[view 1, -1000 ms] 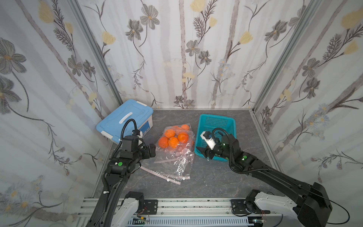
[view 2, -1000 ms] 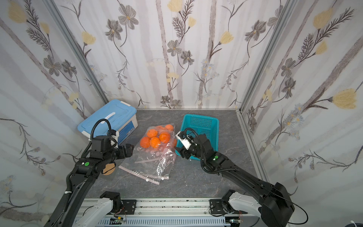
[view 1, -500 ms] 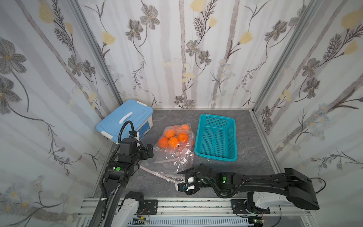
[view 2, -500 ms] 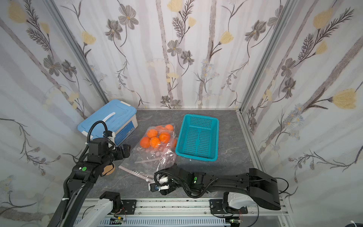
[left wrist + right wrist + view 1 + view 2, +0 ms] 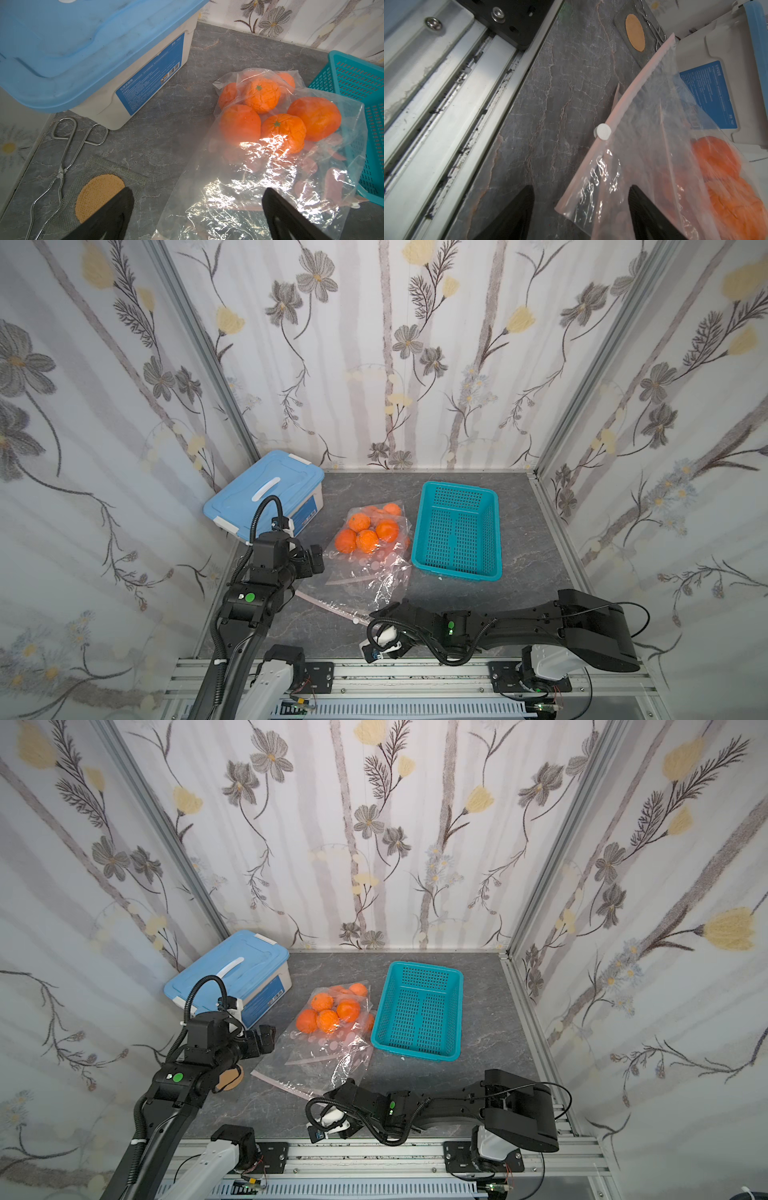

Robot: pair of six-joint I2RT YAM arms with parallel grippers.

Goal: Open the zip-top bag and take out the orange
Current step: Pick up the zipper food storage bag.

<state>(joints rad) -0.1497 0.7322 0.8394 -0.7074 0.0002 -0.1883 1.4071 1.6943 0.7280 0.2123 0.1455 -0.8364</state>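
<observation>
Clear plastic zip-top bag (image 5: pixel 365 572) of round orange fruits (image 5: pixel 368 531) lies on the grey marbled tabletop (image 5: pixel 519 572) between a blue-lidded white storage box (image 5: pixel 266 493) and a teal perforated plastic basket (image 5: pixel 457 526). Left gripper (image 5: pixel 195 193) hovers spread wide over the bag's box-side edge. The right gripper (image 5: pixel 581 191), also spread, frames the corner of the pink zip strip (image 5: pixel 633 87) near the white slider (image 5: pixel 602 132), pinching nothing.

We are noting the right tool (image 5: pixel 384 611) gone from the corner of the basket (image 5: pixel 455 572) beside the zip-top bag (image 5: pixel 365 568). Its arm is now lying low along the front edge of the bench (image 5: pixel 316 632), the tool sitting at the bag's zipper end, jaws parted. The basket is showing whole, nothing covering it.
</observation>
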